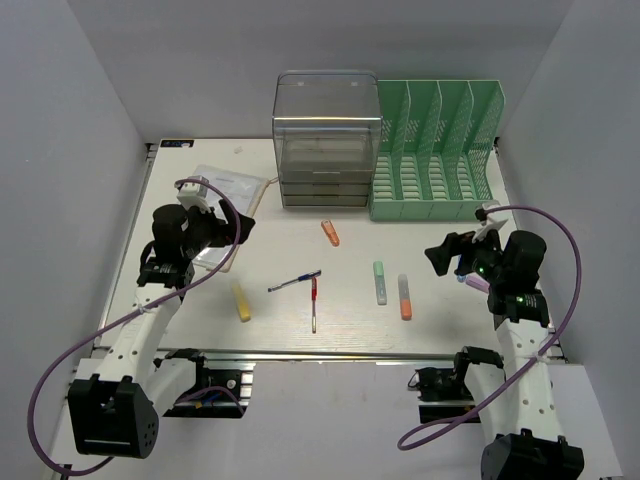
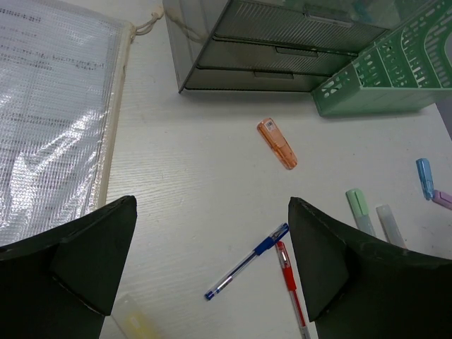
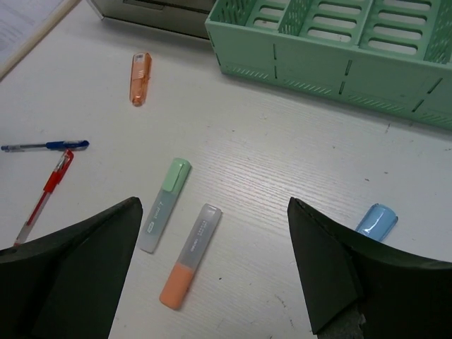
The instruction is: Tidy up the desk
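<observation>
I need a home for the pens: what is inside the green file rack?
The green file rack shows only bare slotted floor in its slots; nothing stands in them. The tall dividers cover part of each slot's floor, so that part is unseen.

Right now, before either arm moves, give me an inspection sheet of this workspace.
Surface: desk, off-white, with a metal rail along its near edge.
Job's things: clear drawer unit and green file rack side by side at the far edge; mesh document pouch at far left.
Clutter: blue pen, red pen, yellow highlighter, small orange highlighter, green highlighter, orange-tipped highlighter and blue highlighter, all lying loose.
End effectors: left end effector open, holding nothing; right end effector open, holding nothing.
Cables: left purple cable and right purple cable, one looping along each arm.
Surroundings: grey walls on three sides.
</observation>
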Action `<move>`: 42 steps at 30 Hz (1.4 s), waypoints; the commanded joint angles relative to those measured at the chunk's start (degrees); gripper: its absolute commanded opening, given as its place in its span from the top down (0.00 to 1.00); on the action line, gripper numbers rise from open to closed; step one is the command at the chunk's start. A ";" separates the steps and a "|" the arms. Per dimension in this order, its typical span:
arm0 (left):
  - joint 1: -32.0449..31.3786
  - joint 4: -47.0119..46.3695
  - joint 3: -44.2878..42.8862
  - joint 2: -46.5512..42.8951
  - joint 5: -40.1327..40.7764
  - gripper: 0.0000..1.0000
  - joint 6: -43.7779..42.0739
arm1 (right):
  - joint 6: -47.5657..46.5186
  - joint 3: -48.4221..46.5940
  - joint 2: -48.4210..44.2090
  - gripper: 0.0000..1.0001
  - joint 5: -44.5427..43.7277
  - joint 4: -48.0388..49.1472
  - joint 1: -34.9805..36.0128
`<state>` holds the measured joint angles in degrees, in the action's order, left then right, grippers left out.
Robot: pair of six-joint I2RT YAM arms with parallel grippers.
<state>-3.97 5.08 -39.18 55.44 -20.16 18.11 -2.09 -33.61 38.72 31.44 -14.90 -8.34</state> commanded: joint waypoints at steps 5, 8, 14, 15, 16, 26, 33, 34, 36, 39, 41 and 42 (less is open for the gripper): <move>-0.08 -0.86 -2.04 -0.77 -0.75 0.02 0.35 | -13.11 2.49 -1.01 0.11 10.39 -1.28 -0.45; -0.08 -0.86 -1.95 -0.77 -0.67 0.05 0.35 | -13.29 3.28 -1.19 0.11 9.78 -0.58 -0.45; -0.08 -1.21 -1.95 -0.77 -1.72 0.43 0.17 | -10.93 4.60 -1.45 0.11 4.61 1.27 -0.63; -0.08 -1.65 -1.87 -0.69 -1.90 0.63 0.17 | -10.49 5.04 -1.71 0.11 3.03 2.40 -0.54; -0.08 -1.83 -1.78 -0.25 -1.98 0.72 0.17 | -10.39 5.48 -1.63 0.11 2.32 2.50 -0.54; -0.08 -3.68 -1.08 1.86 -2.86 0.73 1.14 | -19.98 6.72 -1.54 0.11 15.23 -1.10 -0.27; -0.08 -7.10 0.77 1.60 -3.74 0.31 2.28 | -17.69 5.83 -0.57 0.27 12.86 -0.31 -0.36; -0.08 -7.19 0.86 1.77 -3.74 0.28 2.80 | -17.51 5.92 -0.49 0.33 12.59 -0.31 -0.36; -0.08 -7.19 0.77 2.04 -3.48 0.26 3.16 | -17.07 6.18 -0.49 0.58 12.59 0.13 -0.45; -0.08 -6.84 0.68 1.78 -2.34 0.25 3.34 | -16.29 6.27 -0.49 0.95 11.63 0.48 -0.54; -0.08 -5.97 0.68 1.69 -0.50 0.24 3.60 | -15.58 6.36 -0.31 0.93 10.40 1.18 -0.45; -0.08 -5.53 0.68 1.60 2.12 0.24 3.86 | -15.32 6.45 -0.14 0.84 9.96 1.27 -0.45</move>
<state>-3.97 -0.47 -38.83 57.67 -21.61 21.17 -18.33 -25.65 38.37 42.63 -16.08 -8.62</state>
